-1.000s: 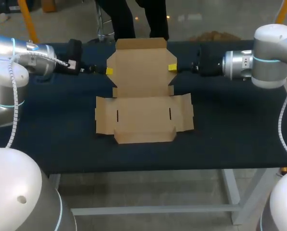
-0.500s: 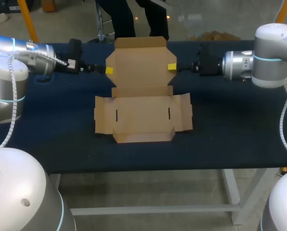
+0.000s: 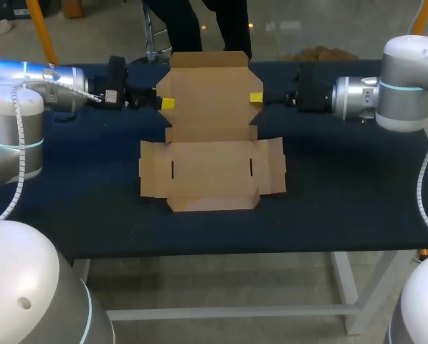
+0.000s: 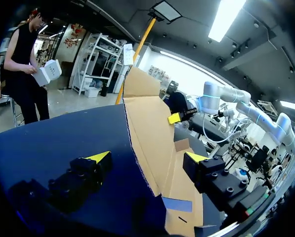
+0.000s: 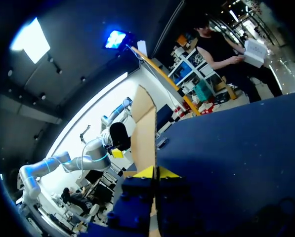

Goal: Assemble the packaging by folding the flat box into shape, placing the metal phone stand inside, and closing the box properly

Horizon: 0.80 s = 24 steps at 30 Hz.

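Across the middle of the table [image 3: 343, 208], nearer its far edge than its near one, the flat box [image 3: 212, 175] lies with its base and side flaps spread on the cloth. Its rear panel [image 3: 210, 89] is tipped up off the surface towards the far edge. No metal phone stand shows on the table, so I judge this an early fold. The right gripper [image 5: 157, 172] comes in from the right edge, its two yellow tips drawn narrow and pinching the panel's right margin from both sides. The left gripper [image 4: 147, 158] comes in from the left edge and stands wide: one tip hangs over the bare cloth beside the panel's left margin, the other over the cardboard, gripping nothing. To fold well, the left fingers should probably close on their margin level with the right pinch, so that both sides rise together and the crease bends straight. Lifting from one side alone would likely twist the panel or drag the base across the cloth.
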Tool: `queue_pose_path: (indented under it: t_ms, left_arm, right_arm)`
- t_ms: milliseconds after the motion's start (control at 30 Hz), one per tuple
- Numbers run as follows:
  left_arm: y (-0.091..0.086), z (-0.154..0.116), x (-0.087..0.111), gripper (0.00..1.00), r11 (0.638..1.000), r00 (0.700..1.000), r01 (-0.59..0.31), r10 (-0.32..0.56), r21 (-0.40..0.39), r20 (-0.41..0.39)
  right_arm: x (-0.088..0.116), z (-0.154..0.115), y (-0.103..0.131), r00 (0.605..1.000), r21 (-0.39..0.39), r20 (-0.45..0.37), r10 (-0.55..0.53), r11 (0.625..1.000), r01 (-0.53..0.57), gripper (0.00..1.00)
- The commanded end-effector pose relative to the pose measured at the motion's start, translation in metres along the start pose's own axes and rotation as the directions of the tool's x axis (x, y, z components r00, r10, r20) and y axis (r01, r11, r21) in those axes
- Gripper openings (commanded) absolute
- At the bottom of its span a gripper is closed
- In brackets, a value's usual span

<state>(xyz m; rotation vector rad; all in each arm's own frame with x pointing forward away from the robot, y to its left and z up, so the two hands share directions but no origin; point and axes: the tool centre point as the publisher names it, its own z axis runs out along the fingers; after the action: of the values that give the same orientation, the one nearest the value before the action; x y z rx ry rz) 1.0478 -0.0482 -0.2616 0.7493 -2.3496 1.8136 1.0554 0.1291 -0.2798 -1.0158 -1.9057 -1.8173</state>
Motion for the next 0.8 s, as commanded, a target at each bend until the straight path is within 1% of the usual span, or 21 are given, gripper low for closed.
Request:
queue_pose_path:
  t_ms: [33,200,267,400,600,633,700,733,800]
  left_arm:
    - [-0.004,0.008,-0.008,1.0,1.0,0.998,-0.015,0.014,-0.006,-0.059]
    - [-0.01,0.017,-0.006,0.99,0.999,0.996,-0.035,0.034,-0.011,-0.082]
    - [-0.012,0.021,-0.004,0.91,0.999,0.995,-0.044,0.042,-0.014,-0.091]
    - [-0.014,0.025,-0.002,0.79,0.998,0.994,-0.052,0.049,-0.019,-0.099]
    - [-0.012,0.032,-0.001,0.69,0.998,0.991,-0.054,0.051,-0.02,-0.123]
    - [-0.012,0.034,-0.001,0.65,0.998,0.99,-0.054,0.052,-0.018,-0.128]
    - [-0.012,0.036,0.0,0.52,0.998,0.989,-0.059,0.055,-0.019,-0.139]
    - [-0.012,0.037,0.001,0.48,0.998,0.988,-0.059,0.056,-0.019,-0.142]
    - [-0.012,0.04,0.001,0.48,0.998,0.987,-0.063,0.059,-0.02,-0.149]
  right_arm:
    - [0.001,0.0,0.001,1.0,-0.006,-0.006,-0.01,1.0,0.01,0.0]
    - [0.002,0.001,0.005,1.0,-0.01,-0.011,-0.023,1.0,0.023,0.0]
    - [0.002,0.002,0.006,1.0,-0.011,-0.013,-0.028,1.0,0.028,0.0]
    - [0.003,0.003,0.009,0.999,-0.013,-0.014,-0.039,0.999,0.039,0.0]
    - [0.003,0.004,0.011,0.999,-0.017,-0.016,-0.046,0.999,0.046,0.0]
    - [0.003,0.004,0.012,0.999,-0.017,-0.016,-0.047,0.999,0.047,0.0]
    - [0.003,0.004,0.013,0.999,-0.018,-0.017,-0.049,0.999,0.049,0.0]
    - [0.003,0.004,0.013,0.999,-0.019,-0.017,-0.05,0.999,0.05,0.0]
    - [0.003,0.004,0.013,0.998,-0.021,-0.019,-0.053,0.998,0.052,0.0]
